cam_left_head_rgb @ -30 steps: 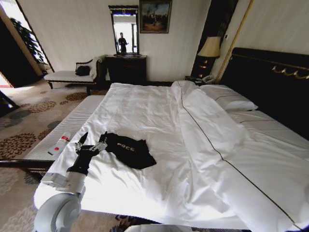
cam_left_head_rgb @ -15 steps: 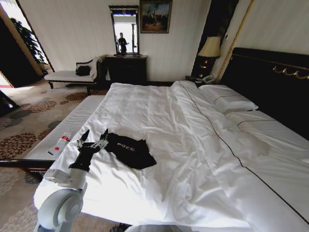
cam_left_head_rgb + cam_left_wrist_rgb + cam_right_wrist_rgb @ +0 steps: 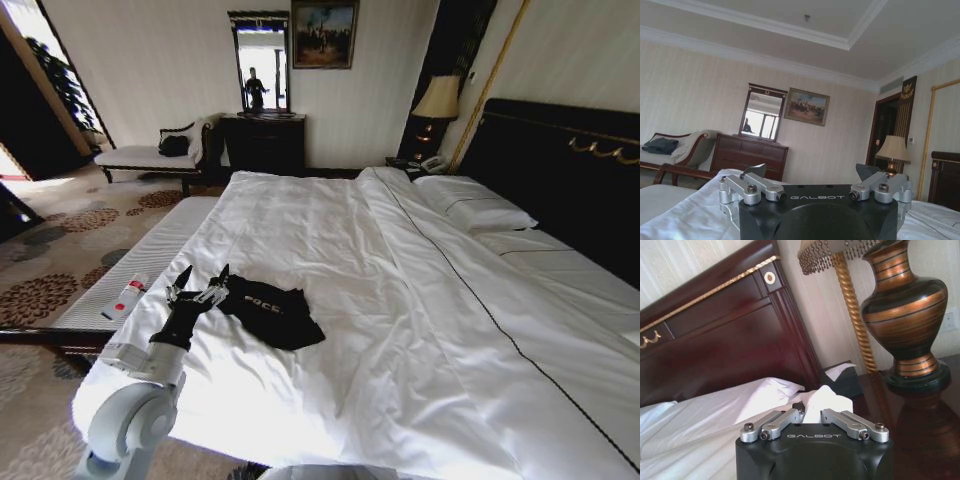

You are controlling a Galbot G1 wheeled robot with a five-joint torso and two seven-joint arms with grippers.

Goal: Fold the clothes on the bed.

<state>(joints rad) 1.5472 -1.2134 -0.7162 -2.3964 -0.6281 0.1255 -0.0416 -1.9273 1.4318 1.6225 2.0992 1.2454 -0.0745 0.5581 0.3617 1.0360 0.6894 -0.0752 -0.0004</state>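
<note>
Black T-shirt (image 3: 268, 310) lies crumpled on bed (image 3: 380, 300), near-left part. Left gripper (image 3: 204, 285) at shirt's left edge, fingers apart, holding nothing. Right gripper (image 3: 812, 416) pinched together on white duvet fabric (image 3: 826, 401) by headboard (image 3: 725, 335).

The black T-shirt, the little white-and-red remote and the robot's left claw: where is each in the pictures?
black T-shirt (image 3: 272, 312): head view, middle of the fabric.
remote (image 3: 124, 297): head view, middle of its body.
left gripper (image 3: 199, 284): head view, between its open fingertips.
</note>
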